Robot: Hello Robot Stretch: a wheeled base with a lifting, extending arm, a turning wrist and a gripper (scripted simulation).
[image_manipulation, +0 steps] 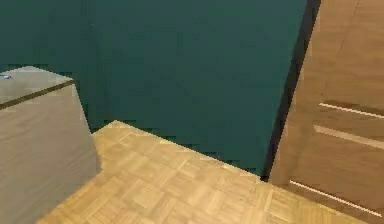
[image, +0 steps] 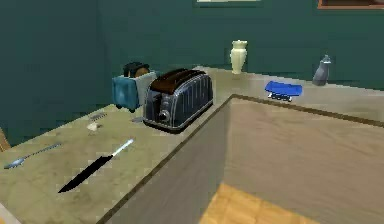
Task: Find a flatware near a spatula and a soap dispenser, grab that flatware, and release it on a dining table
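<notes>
i cannot tell how the fingers stand. nothing looks grabbed yet, i think. a thin shiny fork [image: 30, 155] and a long knife [image: 93, 171] with a black blade lie flat on the speckled stone counter [image: 60, 135], near a round shiny toaster [image: 178, 98]. the grab and the trip to the dining table are left.

Wall: dark teal wall [image_manipulation: 200, 70] across the back, with an inner corner just right of the counter.
Floor: light wooden parquet [image_manipulation: 170, 185], bare, running from the counter's foot to the door.
Counter: end of a counter [image_manipulation: 45, 145] at the view's left, with a pale brown side panel and a mottled stone top [image_manipulation: 35, 85].
On the top: a small pale bluish bit [image_manipulation: 5, 75] at the very left edge, too small to name.
Door: tan panelled wooden door [image_manipulation: 345, 95] at the right, its dark edge against the wall.
</notes>
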